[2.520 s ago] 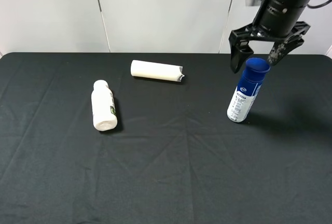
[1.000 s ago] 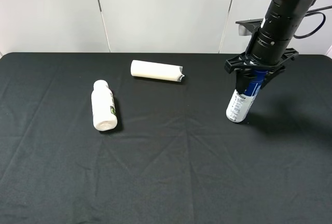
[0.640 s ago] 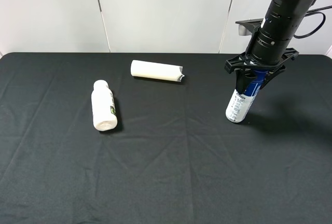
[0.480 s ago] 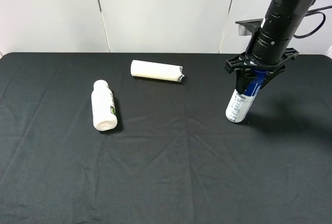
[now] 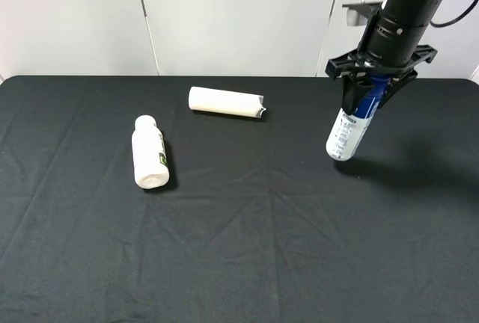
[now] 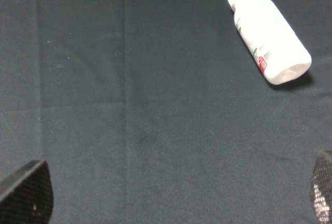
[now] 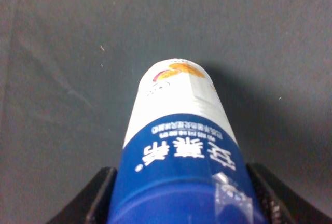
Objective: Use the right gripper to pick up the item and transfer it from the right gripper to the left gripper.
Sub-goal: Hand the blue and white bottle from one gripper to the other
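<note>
The item [image 5: 349, 130], a slim white bottle with a blue cap and a blue-and-white label, hangs slightly tilted just above the black cloth at the right. My right gripper [image 5: 370, 93] is shut on its blue upper part, coming down from above. The right wrist view looks down the item [image 7: 179, 130], with a black finger [image 7: 101, 195] on each side of the blue band. My left gripper [image 6: 174, 195] is out of the exterior high view. In its own wrist view only its fingertips [image 6: 26, 195] show, far apart in the corners, open over bare cloth.
An all-white capped bottle [image 5: 148, 152] lies on its side at the left middle, also seen in the left wrist view [image 6: 270, 32]. A plain white tube [image 5: 224, 102] lies farther back near the centre. A black cloth [image 5: 247, 248] covers the table; a white wall stands behind.
The right gripper, shut on the item, has risen and lifted it off the cloth. The two white things on the left have not moved.
</note>
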{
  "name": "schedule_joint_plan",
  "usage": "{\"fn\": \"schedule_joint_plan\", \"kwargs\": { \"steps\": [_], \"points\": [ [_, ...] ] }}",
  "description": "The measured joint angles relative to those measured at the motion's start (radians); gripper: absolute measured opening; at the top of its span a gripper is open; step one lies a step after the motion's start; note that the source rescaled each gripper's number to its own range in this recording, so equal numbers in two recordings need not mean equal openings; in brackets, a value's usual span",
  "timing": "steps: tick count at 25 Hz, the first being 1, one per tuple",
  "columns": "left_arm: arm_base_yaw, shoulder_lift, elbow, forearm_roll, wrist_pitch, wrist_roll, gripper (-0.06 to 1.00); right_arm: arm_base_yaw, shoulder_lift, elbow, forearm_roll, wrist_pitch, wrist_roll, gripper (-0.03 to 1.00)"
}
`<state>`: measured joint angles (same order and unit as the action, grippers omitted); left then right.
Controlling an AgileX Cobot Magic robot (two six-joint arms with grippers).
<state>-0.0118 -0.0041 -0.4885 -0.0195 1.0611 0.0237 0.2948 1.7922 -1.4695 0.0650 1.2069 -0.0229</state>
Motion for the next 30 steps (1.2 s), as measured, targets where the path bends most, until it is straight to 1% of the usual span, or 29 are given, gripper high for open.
{"fn": "schedule_joint_plan", "kwargs": {
  "steps": [6, 10, 13, 19, 30],
  "points": [
    [0.000, 0.000, 0.000, 0.000, 0.000, 0.000, 0.98, 0.000, -0.047, -0.006, 0.005, 0.003, 0.004, 0.00],
    [0.000, 0.000, 0.000, 0.000, 0.000, 0.000, 0.98, 0.000, -0.077, -0.006, 0.034, 0.005, 0.004, 0.00],
    [0.000, 0.000, 0.000, 0.000, 0.000, 0.000, 0.98, 0.000, -0.099, -0.006, 0.079, 0.005, -0.002, 0.00],
    [0.000, 0.000, 0.000, 0.000, 0.000, 0.000, 0.98, 0.000, -0.162, -0.006, 0.167, 0.009, -0.054, 0.00],
    [0.000, 0.000, 0.000, 0.000, 0.000, 0.000, 0.98, 0.000, -0.262, -0.006, 0.360, 0.022, -0.186, 0.00]
  ]
}}
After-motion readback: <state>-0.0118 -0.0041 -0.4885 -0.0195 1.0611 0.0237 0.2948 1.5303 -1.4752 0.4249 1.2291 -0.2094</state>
